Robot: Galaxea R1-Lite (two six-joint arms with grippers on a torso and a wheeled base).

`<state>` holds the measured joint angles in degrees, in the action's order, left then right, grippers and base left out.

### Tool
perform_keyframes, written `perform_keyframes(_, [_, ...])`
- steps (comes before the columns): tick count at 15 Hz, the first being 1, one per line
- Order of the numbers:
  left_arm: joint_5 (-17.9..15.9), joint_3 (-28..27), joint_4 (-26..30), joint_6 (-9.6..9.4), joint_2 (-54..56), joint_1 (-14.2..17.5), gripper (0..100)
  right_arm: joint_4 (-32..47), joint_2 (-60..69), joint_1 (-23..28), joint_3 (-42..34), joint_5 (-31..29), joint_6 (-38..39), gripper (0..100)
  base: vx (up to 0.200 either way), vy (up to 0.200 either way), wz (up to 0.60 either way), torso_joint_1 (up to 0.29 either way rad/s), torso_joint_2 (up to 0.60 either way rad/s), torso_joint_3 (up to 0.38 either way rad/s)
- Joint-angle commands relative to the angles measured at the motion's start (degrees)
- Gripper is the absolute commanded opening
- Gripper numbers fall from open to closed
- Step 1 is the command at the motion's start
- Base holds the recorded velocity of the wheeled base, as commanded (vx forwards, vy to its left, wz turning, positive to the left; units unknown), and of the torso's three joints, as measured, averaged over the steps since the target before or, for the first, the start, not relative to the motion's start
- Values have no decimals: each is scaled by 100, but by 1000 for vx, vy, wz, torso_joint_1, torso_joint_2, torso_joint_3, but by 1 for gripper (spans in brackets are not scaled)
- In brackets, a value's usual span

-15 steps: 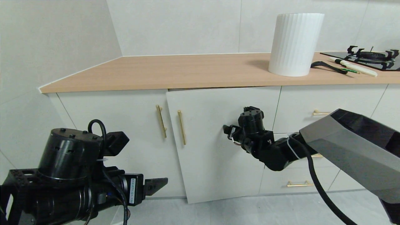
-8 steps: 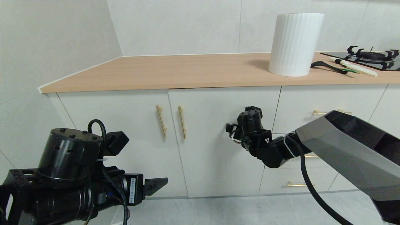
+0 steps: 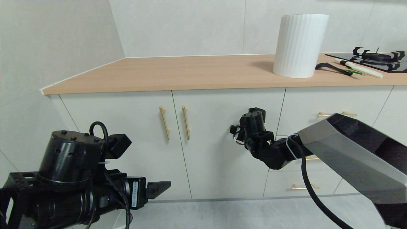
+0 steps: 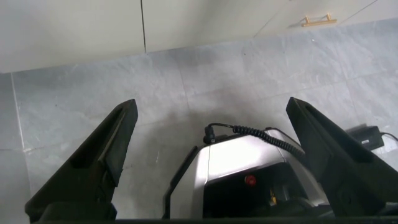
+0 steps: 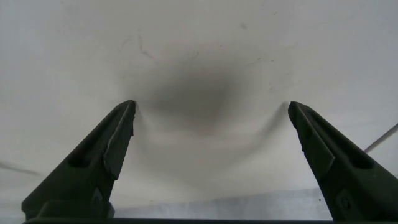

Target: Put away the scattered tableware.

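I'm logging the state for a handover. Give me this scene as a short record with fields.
cabinet door: shut
right gripper: open, tips close against that door
left gripper: open, well above the floor, holding nothing
countertop: white ribbed container standing upright; black utensil and pale utensil lying beside it

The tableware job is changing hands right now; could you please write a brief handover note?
Left gripper: open, empty, high over the floor.
Right gripper: open, empty, tips at the cabinet door.
Things: black utensil and white-handled utensil lie on the counter beside the white holder.
Done: door shut.
Left: both utensils not yet put away.
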<state>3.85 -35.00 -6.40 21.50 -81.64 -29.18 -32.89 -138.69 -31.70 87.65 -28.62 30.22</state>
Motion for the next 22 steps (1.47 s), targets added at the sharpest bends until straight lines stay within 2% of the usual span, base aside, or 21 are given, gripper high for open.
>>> perform_keyframes(1, [1, 2, -2, 3, 8, 0, 100, -16, 615, -100, -618, 357, 72, 100, 0, 0, 0, 0, 0, 0])
perform_keyframes(2, [1, 2, -2, 3, 8, 0, 100, -16, 932, -170, -969, 700, 80, 100, 0, 0, 0, 0, 0, 0])
perform_keyframes(3, [1, 2, -2, 3, 8, 0, 100, -7, 1573, -179, -1769, 1465, 89, 100, 0, 0, 0, 0, 0, 0])
perform_keyframes(4, [1, 2, -2, 3, 17, 0, 100, 37, 2066, -179, -2270, 2265, 80, 100, 0, 0, 0, 0, 0, 0])
perform_keyframes(5, [1, 2, -2, 3, 25, 0, 100, 46, 2356, -170, -2516, 2722, 72, 100, 0, 0, 0, 0, 0, 0])
perform_keyframes(6, [1, 2, -2, 3, 61, 0, 100, 46, 2505, -162, -2604, 2731, 54, 100, 0, 0, 0, 0, 0, 0])
perform_keyframes(8, [19, -16, -2, -6, 245, 44, 100, 37, 2821, -162, -2797, 2300, -113, 100, 0, 0, 0, 0, 0, 0])
perform_keyframes(10, [37, -60, -2, -15, 860, 167, 100, -60, 3955, -65, -3667, 1808, -781, 100, 0, 0, 0, 0, 0, 0])
perform_keyframes(12, [142, 11, 7, -15, 1467, 317, 100, -68, 5265, 146, -4327, 1746, -1141, 100, 0, 0, 0, 0, 0, 0])
perform_keyframes(13, [239, 142, 16, -50, 1845, 422, 100, -60, 5950, 278, -4678, 1606, -1449, 100, 0, 0, 0, 0, 0, 0])
perform_keyframes(14, [335, 309, 34, -164, 2214, 510, 100, -51, 6478, 383, -4968, 1456, -1695, 100, 0, 0, 0, 0, 0, 0])
perform_keyframes(15, [415, 529, 42, -401, 2653, 642, 100, -16, 7075, 533, -5249, 1359, -1950, 100, 0, 0, 0, 0, 0, 0])
perform_keyframes(17, [432, 1057, 86, -1228, 3998, 1020, 100, 230, 8420, 1060, -5706, 1351, -2424, 100, 0, 0, 0, 0, 0, 0])
perform_keyframes(18, [450, 1136, 227, -1544, 4569, 1178, 100, 573, 9044, 1377, -5812, 1359, -2565, 100, 0, 0, 0, 0, 0, 0])
perform_keyframes(19, [467, 1144, 394, -1729, 4965, 1292, 100, 934, 9492, 1561, -5829, 1386, -2635, 100, 0, 0, 0, 0, 0, 0])
perform_keyframes(21, [467, 1109, 1071, -2335, 6274, 1556, 100, 2533, 11030, 1798, -5689, 1377, -2873, 100, 0, 0, 0, 0, 0, 0])
perform_keyframes(22, [467, 1109, 1246, -2528, 6723, 1802, 100, 3096, 11637, 1816, -5619, 1333, -3136, 100, 0, 0, 0, 0, 0, 0])
